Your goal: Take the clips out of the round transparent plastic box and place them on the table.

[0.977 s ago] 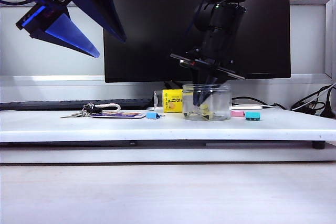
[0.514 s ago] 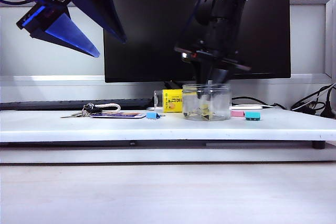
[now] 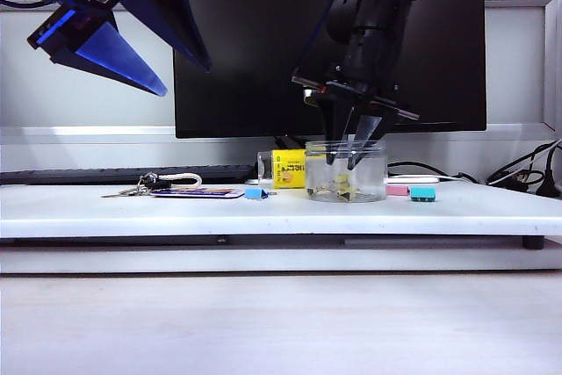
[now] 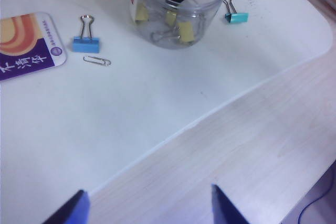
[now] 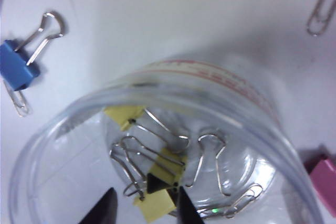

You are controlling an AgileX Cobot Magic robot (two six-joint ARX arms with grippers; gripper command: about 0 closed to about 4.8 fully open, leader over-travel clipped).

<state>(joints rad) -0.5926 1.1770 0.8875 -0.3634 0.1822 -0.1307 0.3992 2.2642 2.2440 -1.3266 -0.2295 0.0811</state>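
Right wrist view: right tool (image 5: 143, 207), part-open and empty, dips into the round transparent plastic box (image 5: 252, 114) over yellow clips (image 5: 157, 182); closing comes next. Left tool (image 4: 147, 208) hangs part-open, empty.

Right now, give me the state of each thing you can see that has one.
round transparent plastic box: upright on the table, lid off
yellow clips: inside the box
right tool: open, tips inside the box
left tool: open, raised, holding nothing
blue clip: lying on the table
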